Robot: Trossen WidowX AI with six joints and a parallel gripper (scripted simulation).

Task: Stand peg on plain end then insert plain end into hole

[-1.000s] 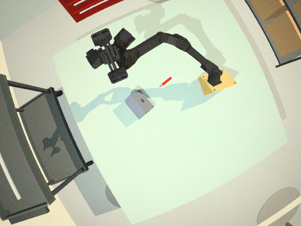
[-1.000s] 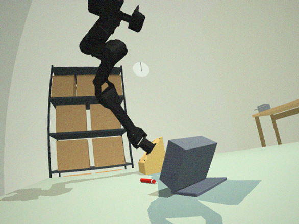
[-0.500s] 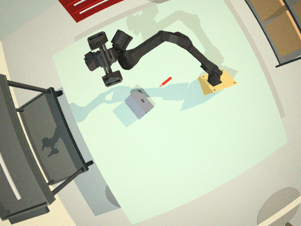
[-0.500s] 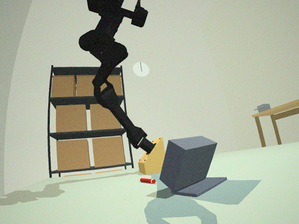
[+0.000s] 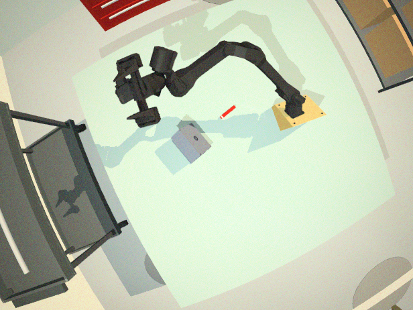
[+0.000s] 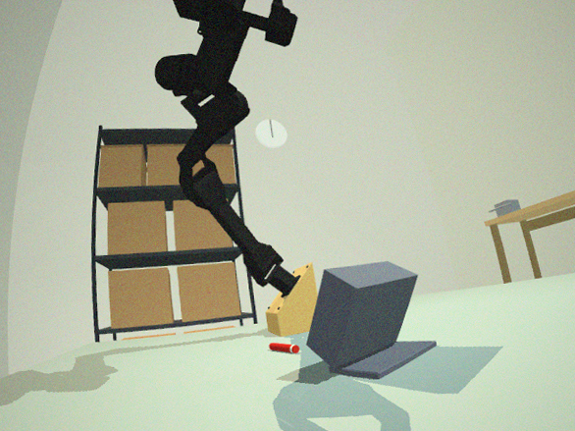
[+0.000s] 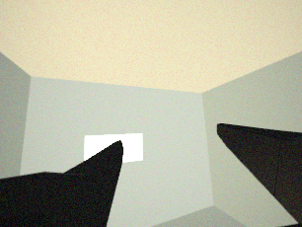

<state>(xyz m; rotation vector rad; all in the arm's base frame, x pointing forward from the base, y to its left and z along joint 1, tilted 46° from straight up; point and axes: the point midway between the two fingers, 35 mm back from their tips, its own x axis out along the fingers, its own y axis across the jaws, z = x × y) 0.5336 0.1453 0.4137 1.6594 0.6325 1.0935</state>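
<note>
The red peg [image 5: 228, 111] [image 6: 280, 347] lies on its side on the table [image 5: 255, 208] [image 6: 213, 404], between the arm's base and the sloped panel. Its white band [image 5: 221, 117] is at the end nearer the panel. The grey sloped panel [image 5: 202, 145] [image 6: 362, 320] stands on the table; its single dark hole [image 5: 196, 137] shows from above, in the face towards the base. In the exterior view only its back and sides show. My gripper [image 5: 121, 98] [image 7: 169, 136] is wide open and empty, raised high above the table beyond the panel. The wrist view shows neither peg nor panel.
The arm's base is on a yellow wedge [image 5: 312, 109] [image 6: 298, 309]. A dark grey frame structure [image 5: 50, 158] stands beyond the table's left edge in the top view. A shelf with brown boxes [image 6: 137, 227] is behind the base. The wrist view shows walls and ceiling.
</note>
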